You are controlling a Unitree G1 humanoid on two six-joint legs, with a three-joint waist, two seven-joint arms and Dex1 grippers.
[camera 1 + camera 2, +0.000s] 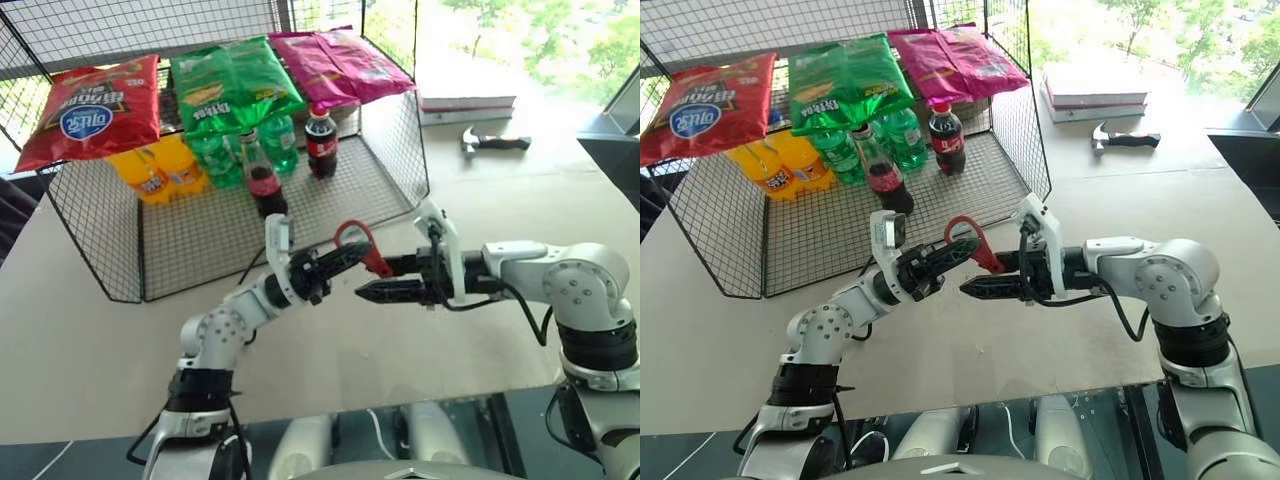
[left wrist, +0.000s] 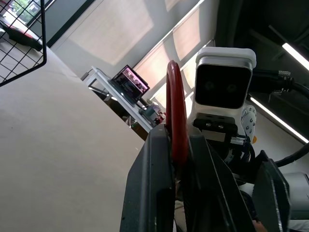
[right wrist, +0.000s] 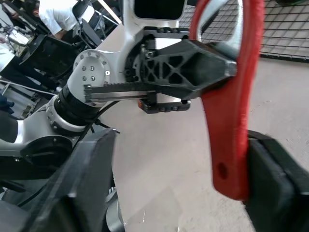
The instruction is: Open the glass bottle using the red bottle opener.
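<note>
With the left end effector (image 1: 345,258) clamped on the red bottle opener (image 1: 362,246) above the surface (image 1: 480,200) and the right end effector's (image 1: 372,291) jaws apart around its handle, a premature release risked dropping it, far from the glass bottle (image 1: 264,178) in the wire basket (image 1: 400,140).

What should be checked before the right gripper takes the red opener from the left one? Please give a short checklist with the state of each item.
1. Left gripper shut on the red bottle opener: ok, its fingers clamp the opener in the left wrist view.
2. Opener's handle between the right gripper's fingers: ok; the right wrist view shows one finger beside the handle, the other well away.
3. Right gripper closed on the handle: not ok, its jaws stand apart.
4. Opener held above the table, not resting on it: ok.
5. Glass bottle upright in the wire basket: ok.
6. Bottle's cap on: cannot tell.
</note>
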